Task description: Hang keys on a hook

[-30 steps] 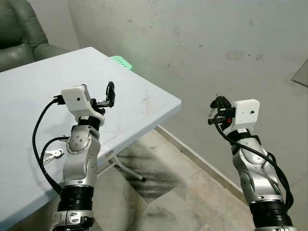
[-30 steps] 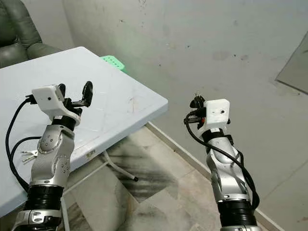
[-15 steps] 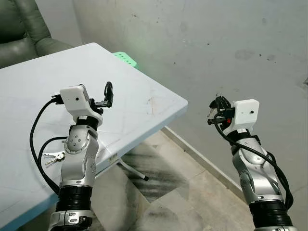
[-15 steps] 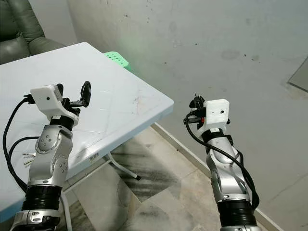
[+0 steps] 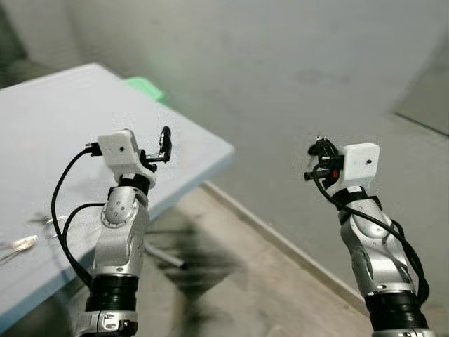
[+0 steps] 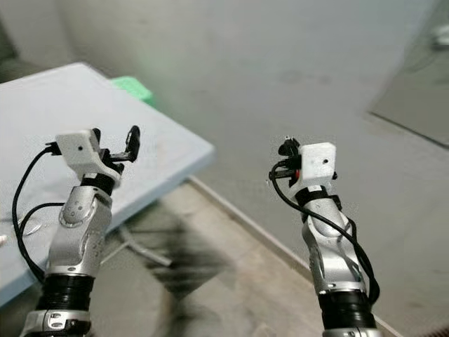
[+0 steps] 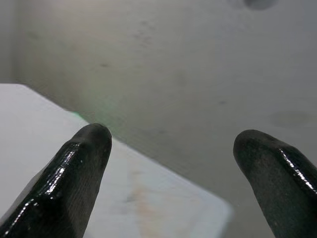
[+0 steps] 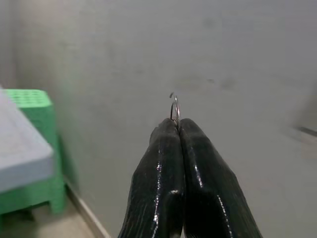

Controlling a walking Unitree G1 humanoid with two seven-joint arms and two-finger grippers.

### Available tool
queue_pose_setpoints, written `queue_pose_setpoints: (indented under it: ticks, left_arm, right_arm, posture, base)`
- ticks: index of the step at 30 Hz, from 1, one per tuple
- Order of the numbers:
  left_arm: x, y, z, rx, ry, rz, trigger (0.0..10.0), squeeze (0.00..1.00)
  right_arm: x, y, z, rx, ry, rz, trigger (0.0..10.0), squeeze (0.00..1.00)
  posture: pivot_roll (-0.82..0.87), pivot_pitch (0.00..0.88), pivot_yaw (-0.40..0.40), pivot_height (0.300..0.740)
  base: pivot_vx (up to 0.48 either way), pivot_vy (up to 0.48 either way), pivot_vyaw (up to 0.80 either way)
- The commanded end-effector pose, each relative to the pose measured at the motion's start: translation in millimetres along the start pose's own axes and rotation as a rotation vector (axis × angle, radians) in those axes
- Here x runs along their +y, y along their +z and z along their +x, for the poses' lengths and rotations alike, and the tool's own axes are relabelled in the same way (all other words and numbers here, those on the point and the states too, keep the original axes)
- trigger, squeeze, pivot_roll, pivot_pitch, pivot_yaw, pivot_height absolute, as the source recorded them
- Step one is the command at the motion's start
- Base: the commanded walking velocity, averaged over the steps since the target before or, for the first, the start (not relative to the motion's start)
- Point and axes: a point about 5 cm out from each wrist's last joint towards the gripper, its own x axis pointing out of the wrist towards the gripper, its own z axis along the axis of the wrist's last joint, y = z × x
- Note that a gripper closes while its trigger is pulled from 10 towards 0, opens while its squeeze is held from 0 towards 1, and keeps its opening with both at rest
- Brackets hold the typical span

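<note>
My right gripper (image 8: 177, 125) is held up in front of a grey wall, shut on a thin metal key ring (image 8: 174, 106) that pokes out past its fingertips; the keys themselves are hidden. In the eye views the same gripper (image 5: 320, 152) is raised at the right. Over the edge of the pale blue table (image 5: 70, 126), my left gripper (image 7: 171, 144) stands open and holds nothing. A blurred bunch of keys (image 5: 22, 241) lies on the table at the far left.
A green plastic stool (image 5: 144, 88) stands behind the table's far corner, against the stained grey wall (image 5: 280, 63). Tiled floor (image 5: 238, 281) spreads below and between the two arms. The eye views are blurred.
The whole picture has slid left and blurred, so the camera has turned right. The armchair has mostly left the view. Both arms keep their pose.
</note>
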Motion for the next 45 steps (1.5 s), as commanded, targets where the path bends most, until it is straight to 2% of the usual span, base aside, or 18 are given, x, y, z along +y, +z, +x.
queue_pose_setpoints:
  ticks: [1, 25, 42, 45]
  left_arm:
    - [-2.2, 4.7, 2.3, -0.013, -0.009, -0.009, 10.0, 0.00]
    - [-2.4, 1.4, 4.1, 0.044, 0.024, -0.051, 10.0, 0.00]
    - [-6.0, 1.9, 5.5, 0.055, -0.002, 0.012, 10.0, 0.00]
    - [-6.5, 1.9, 5.1, 0.053, -0.011, 0.045, 10.0, 0.00]
  right_arm:
    - [-3.2, 6.0, 1.2, -0.020, -0.003, -0.007, 10.0, 0.00]
    - [-4.2, 9.2, 4.6, -0.025, -0.015, -0.009, 10.0, 0.00]
    - [-5.6, 5.7, 6.7, 0.001, -0.041, -0.016, 10.0, 0.00]
    - [-4.9, 4.8, 6.7, 0.006, -0.045, -0.011, 10.0, 0.00]
  posture:
    - [-0.02, 0.000, -0.044, 0.740]
    - [-0.02, 0.000, -0.047, 0.740]
    - [-0.02, 0.000, -0.041, 0.740]
    - [-0.02, 0.000, -0.039, 0.740]
  base:
    - [0.000, 0.000, -0.73]
    - [0.000, 0.000, -0.72]
    - [0.000, 0.000, -0.67]
    - [0.000, 0.000, -0.69]
